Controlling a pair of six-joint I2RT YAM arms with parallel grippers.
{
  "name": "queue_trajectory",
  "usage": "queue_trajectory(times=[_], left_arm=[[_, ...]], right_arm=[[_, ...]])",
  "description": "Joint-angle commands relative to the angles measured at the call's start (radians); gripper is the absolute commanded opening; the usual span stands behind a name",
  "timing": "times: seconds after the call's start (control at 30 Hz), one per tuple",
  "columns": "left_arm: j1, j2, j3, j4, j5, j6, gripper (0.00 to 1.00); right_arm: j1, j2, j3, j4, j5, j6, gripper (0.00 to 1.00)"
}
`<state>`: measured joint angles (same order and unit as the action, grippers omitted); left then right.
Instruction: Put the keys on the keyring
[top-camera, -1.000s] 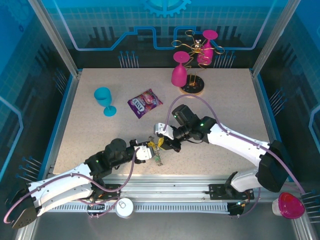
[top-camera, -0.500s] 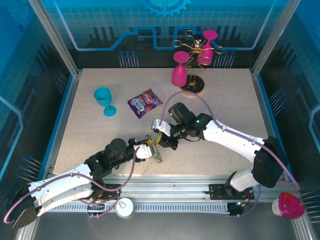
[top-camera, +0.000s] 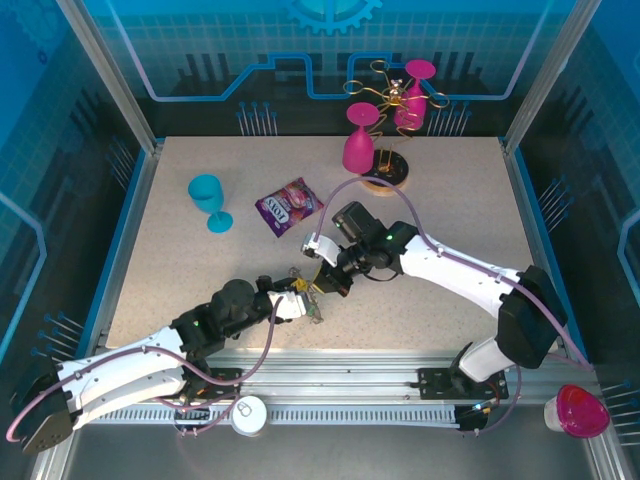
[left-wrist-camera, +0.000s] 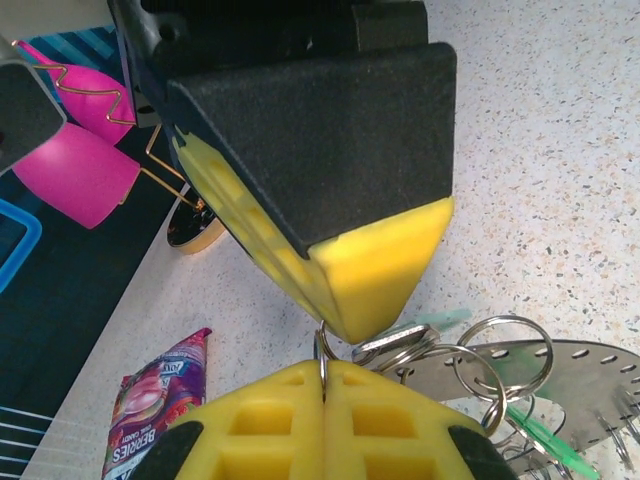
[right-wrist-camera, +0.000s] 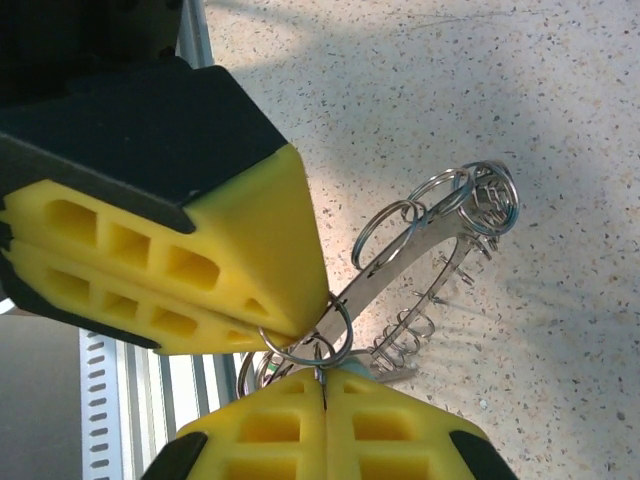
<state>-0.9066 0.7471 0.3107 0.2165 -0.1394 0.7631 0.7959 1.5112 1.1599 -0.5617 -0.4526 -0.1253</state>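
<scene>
While my left gripper (left-wrist-camera: 322, 388) and right gripper (right-wrist-camera: 322, 388) meet tip to tip near the front edge of the table (top-camera: 450, 210), each is clamped fully closed on a small wire loop of the keyring (right-wrist-camera: 425, 262). From overhead, the cluster is a dark tangle between the two yellow tips. The left wrist view resolves the ring's flat perforated face, with a pale-headed key (left-wrist-camera: 440, 320) and a green key (left-wrist-camera: 545, 436) among the loops. The right wrist view catches the ring edge-on, slanting up from the speckled top to my pads. Bare table lies to either side; the snack packet (top-camera: 289, 206), blue goblet (top-camera: 208, 200) and glass rack (top-camera: 385, 170) stand well back.
</scene>
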Motion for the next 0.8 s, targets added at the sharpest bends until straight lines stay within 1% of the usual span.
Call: queue_trajectory(times=[0.0, 0.37, 0.77], left_arm=[[-0.019, -0.009, -0.011, 0.052, 0.029, 0.02, 0.0], [-0.023, -0.008, -0.012, 0.042, 0.024, 0.022, 0.0], [-0.023, 0.0, -0.04, 0.133, 0.02, -0.016, 0.0]], right_arm=[[-0.028, 0.009, 0.034, 0.001, 0.034, 0.039, 0.0], [-0.043, 0.0, 0.032, 0.003, 0.007, 0.05, 0.0], [-0.038, 0.031, 0.049, 0.017, -0.076, 0.073, 0.0]])
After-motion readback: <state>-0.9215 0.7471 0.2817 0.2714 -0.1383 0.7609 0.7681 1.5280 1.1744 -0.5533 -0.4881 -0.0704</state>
